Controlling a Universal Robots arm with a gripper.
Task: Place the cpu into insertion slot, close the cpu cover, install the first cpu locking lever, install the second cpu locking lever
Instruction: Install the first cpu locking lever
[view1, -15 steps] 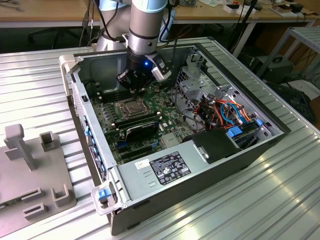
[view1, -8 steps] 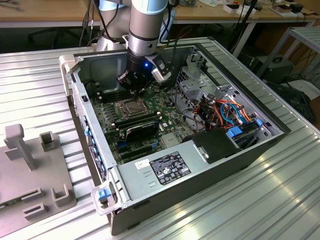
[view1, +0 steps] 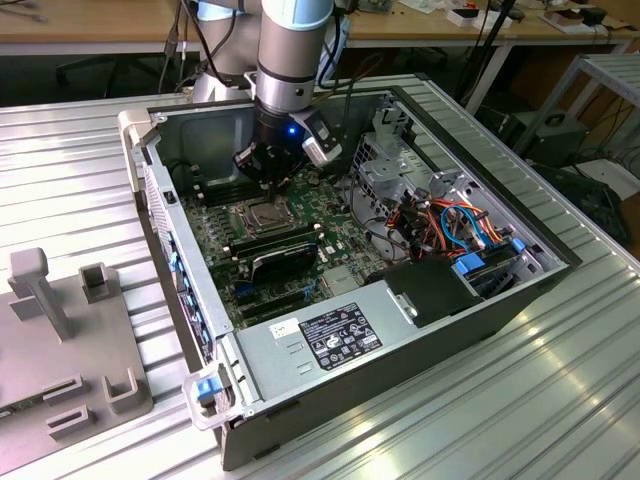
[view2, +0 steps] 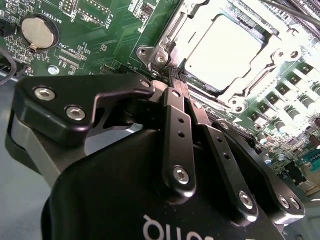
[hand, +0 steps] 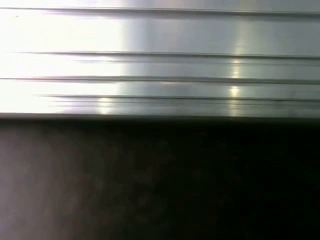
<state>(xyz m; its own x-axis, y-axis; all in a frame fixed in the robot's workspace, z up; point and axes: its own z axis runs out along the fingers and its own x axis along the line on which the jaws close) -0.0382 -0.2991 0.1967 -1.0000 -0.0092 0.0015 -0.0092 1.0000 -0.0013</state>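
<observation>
The cpu (view2: 222, 50) already sits in the insertion slot (view2: 165, 37) with the cpu cover (view2: 272, 55) down around it, and the gripper (view2: 178, 80), fingers pinched shut on nothing, hovers at the slot's edge, levers maybe left.

A robotics lab or electronics workshop: an opened desktop computer case (view1: 400, 330) lies on a ribbed aluminium table (view1: 540, 400), with wooden workbenches (view1: 120, 25) cluttered with cables at 12 o'clock and a grey fixture block (view1: 60, 350) at 8 o'clock.
</observation>
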